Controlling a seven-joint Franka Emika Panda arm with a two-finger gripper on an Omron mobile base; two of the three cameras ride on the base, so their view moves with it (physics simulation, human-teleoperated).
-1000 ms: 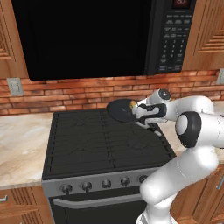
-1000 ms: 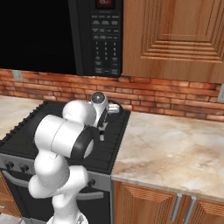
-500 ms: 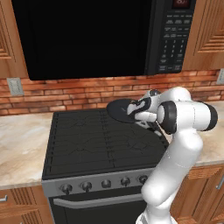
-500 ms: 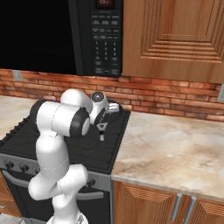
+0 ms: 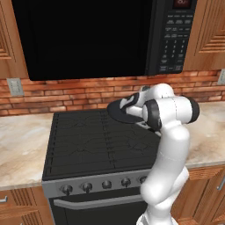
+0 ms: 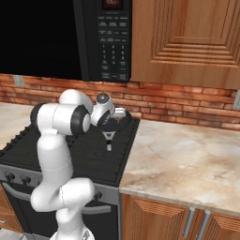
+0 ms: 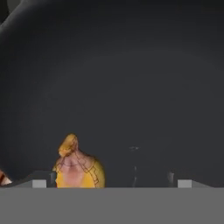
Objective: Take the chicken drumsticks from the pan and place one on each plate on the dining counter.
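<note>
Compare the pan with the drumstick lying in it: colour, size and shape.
Colour: the pan is plain dark grey-black, while the drumstick is golden-orange with paler patches. Size: the pan's floor spreads across most of the hand view, and the drumstick takes up a small patch of it near the bottom. Shape: the pan is round and shallow; the drumstick is bulbous, narrowing to a knob. Both sit on the stove.

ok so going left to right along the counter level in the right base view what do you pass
black stove top → white robot arm → round dark grey pan → beige marbled stone worktop
</note>
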